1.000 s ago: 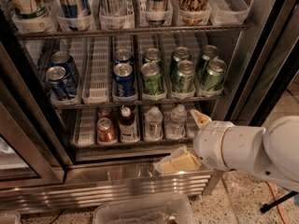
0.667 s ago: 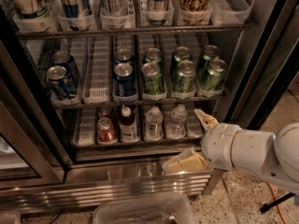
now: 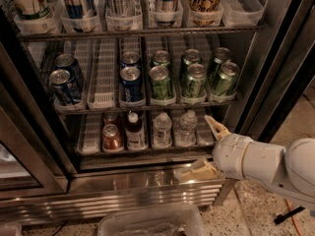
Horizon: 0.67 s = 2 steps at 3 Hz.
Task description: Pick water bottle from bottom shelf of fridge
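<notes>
Camera view: bottom shelf (image 3: 90, 132) holds a can (image 3: 112, 137), a brown bottle (image 3: 133, 132), a clear bottle (image 3: 162, 129) and the water bottle (image 3: 187, 128), just left of the gripper (image 3: 208, 149), its jaws spread and empty. Approach step, I judge; next, ease in and straddle that bottle.

Green soda cans (image 3: 193, 78) and blue soda cans (image 3: 131, 80) stand in lanes on the middle dark wire rack (image 3: 147, 107). Lower down, a red can (image 3: 112, 137) stands just beside a white-capped bottle of dark brown drink (image 3: 134, 132). A clear plastic tub (image 3: 147, 220) sits on the speckled floor (image 3: 256, 210), below the gripper (image 3: 197, 146), whose fingers are spread.
</notes>
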Motion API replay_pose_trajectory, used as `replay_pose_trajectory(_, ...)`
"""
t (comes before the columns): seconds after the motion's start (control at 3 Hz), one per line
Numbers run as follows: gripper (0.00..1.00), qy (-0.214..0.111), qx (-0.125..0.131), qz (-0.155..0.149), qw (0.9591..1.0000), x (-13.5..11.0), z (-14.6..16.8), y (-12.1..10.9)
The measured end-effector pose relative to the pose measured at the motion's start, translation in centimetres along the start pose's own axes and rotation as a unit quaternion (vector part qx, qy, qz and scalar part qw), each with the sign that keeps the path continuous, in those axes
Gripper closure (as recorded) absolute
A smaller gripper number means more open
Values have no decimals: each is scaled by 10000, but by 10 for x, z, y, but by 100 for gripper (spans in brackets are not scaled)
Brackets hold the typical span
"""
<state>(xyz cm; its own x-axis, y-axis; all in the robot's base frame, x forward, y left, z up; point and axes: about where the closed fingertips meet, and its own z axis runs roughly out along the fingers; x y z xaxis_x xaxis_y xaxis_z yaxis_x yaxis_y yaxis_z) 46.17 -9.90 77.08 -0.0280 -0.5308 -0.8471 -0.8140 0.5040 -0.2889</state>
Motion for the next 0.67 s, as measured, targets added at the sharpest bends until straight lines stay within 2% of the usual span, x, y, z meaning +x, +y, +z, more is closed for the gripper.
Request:
replay_pose_trajectory(0.33, 0, -298, 174, 90, 9994, 13, 7, -3)
replay_pose_trajectory(0.67, 0, -323, 151, 95, 9993, 14, 9, -2)
